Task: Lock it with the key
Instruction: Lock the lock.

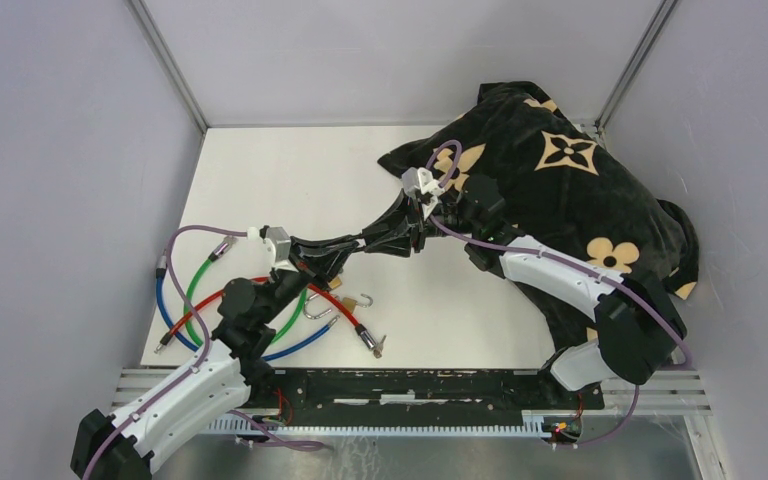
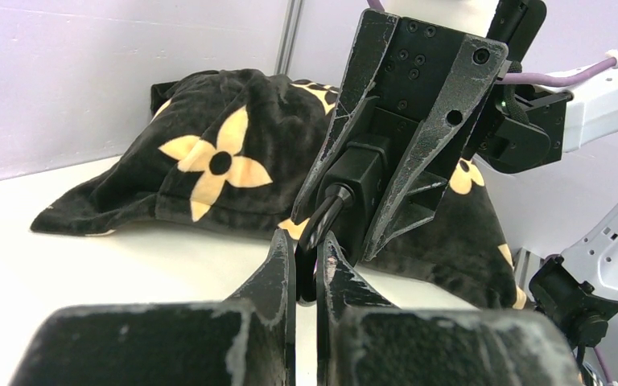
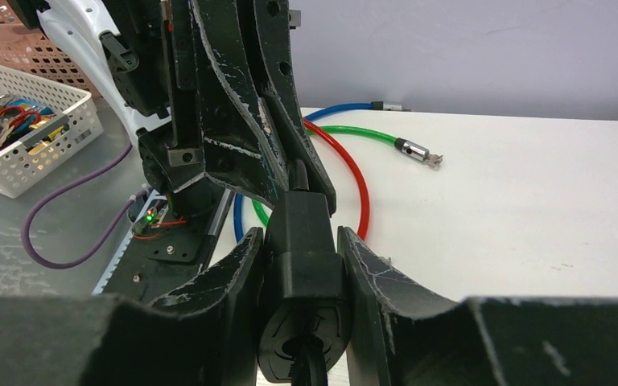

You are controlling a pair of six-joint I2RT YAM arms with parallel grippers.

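Observation:
Both grippers meet above the middle of the table. My right gripper (image 3: 302,237) is shut on a black lock body (image 3: 304,269), fingers pressed to both its sides. In the left wrist view that lock (image 2: 360,181) hangs between the right fingers (image 2: 434,121). A thin black key (image 2: 327,213) comes out of its lower end. My left gripper (image 2: 306,249) is shut on this key, its tips just below the lock. From above, the left gripper (image 1: 345,250) and right gripper (image 1: 385,240) stand tip to tip.
Red (image 1: 335,310), green (image 1: 195,280) and blue (image 1: 165,305) cables lie coiled at the front left, beside a brass padlock (image 1: 345,300) with its shackle open. A black flowered cloth (image 1: 560,180) covers the back right. A white basket (image 3: 16,129) of locks stands off the table.

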